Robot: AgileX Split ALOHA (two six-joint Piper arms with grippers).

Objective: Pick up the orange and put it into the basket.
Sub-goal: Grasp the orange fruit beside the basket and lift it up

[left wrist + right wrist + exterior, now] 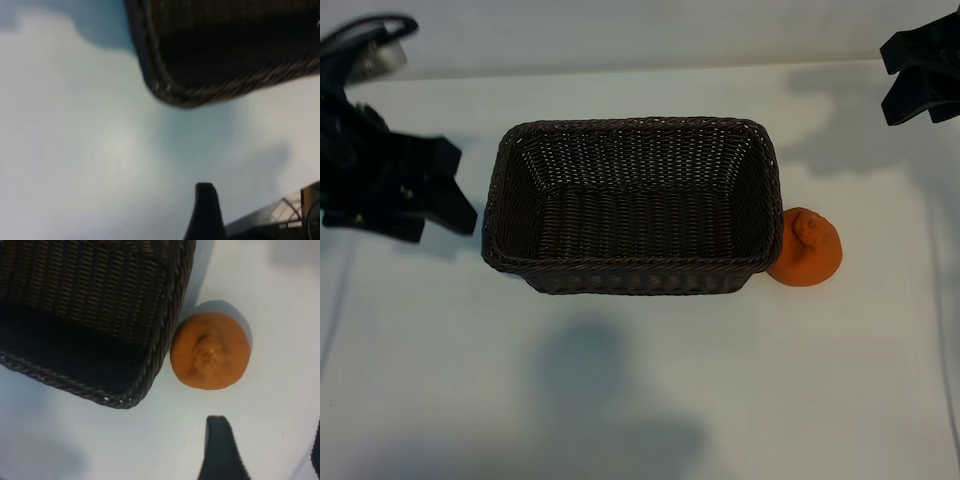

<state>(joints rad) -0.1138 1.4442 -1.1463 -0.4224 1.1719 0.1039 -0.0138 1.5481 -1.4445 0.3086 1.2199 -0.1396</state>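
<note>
A smooth, matte white tabletop [640, 400] fills the scene, soft grey shadows across it; beyond the tabletop's far edge runs a plain pale-grey wall [640, 30].

A white table [650, 390] fills nearly the whole exterior view, its surface smooth and matte, with no markings that can be made out. Soft grey shadows lie across it (the largest a rounded blotch toward the near edge, another fainter patch at the far right corner). Along the far side the table top meets a pale grey wall [640, 30] in a straight line.
</note>
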